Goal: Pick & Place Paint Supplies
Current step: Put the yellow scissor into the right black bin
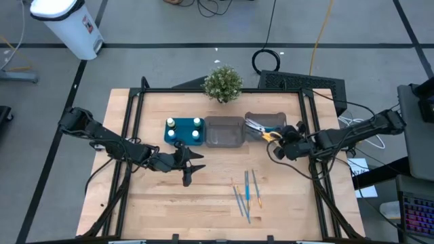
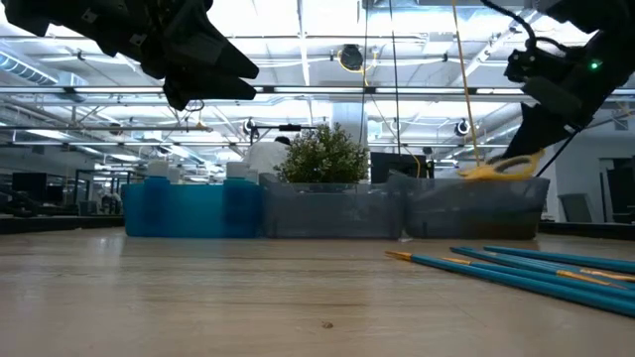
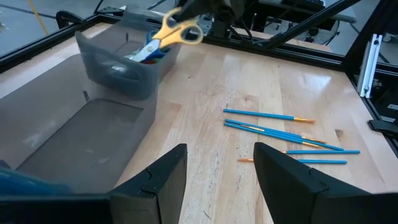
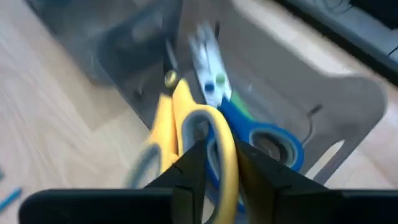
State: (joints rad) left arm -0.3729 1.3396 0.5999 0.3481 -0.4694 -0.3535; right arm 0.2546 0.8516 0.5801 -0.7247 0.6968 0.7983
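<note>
Over right grey bin (image 1: 266, 125) | right gripper (image 4: 214, 163) pinches yellow scissors (image 4: 180, 124), fingers narrowly parted | bin holds blue scissors (image 4: 261, 138) | teal tray (image 1: 183, 132) holds bottles (image 1: 196, 123) | left gripper (image 3: 219, 168) open, empty | brushes (image 1: 247, 193) on table

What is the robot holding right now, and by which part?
The right gripper grips the yellow-handled scissors by one handle loop, over the grey translucent bin. The left gripper is open, holding nothing.

Four white-capped bottles (image 1: 183, 129) are sitting in one teal tray (image 1: 167, 137), two grey bins (image 1: 224, 131), several scissors (image 1: 266, 128), about five blue brushes (image 1: 247, 194).
</note>
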